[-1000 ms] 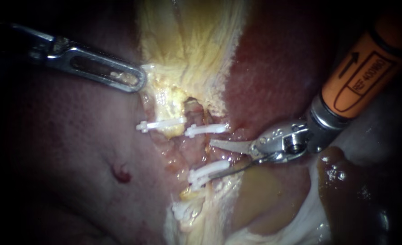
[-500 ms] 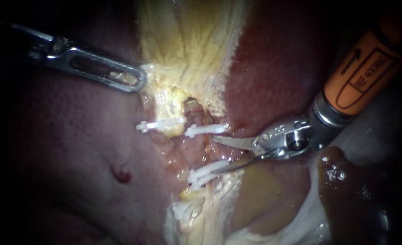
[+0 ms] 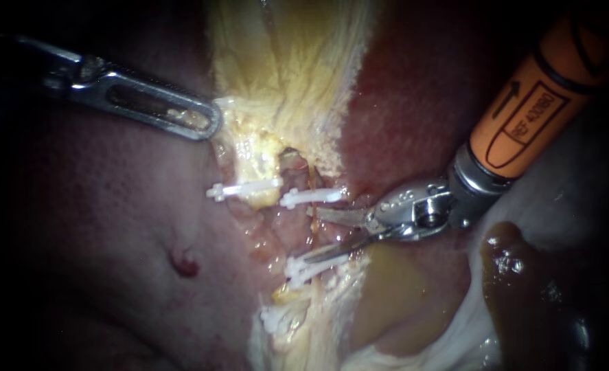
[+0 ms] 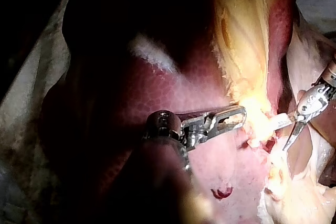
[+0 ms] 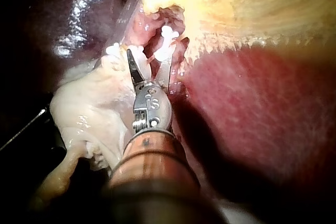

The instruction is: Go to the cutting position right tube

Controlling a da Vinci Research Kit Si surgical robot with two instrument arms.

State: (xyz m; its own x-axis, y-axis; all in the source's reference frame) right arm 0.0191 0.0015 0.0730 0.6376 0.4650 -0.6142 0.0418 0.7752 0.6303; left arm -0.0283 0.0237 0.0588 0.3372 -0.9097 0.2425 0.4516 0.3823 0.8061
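Right tool (image 3: pixel 311 237): blades open, wide gap, tips at the side of the right tube (image 3: pixel 292 230), between upper clip (image 3: pixel 311 197) and lower clip (image 3: pixel 316 265); contact unclear. The tube lies mid-liver (image 3: pixel 414 103) and looks soft, wet, thin and easily torn. Straddle the bare stretch between the clips. Left tool (image 3: pixel 201 118) is clamped on yellow tissue (image 3: pixel 249 148).

Right tube (image 3: pixel 311 232): thin, pinkish-yellow, near-vertical, between upper and lower white clips (image 3: pixel 311 198).
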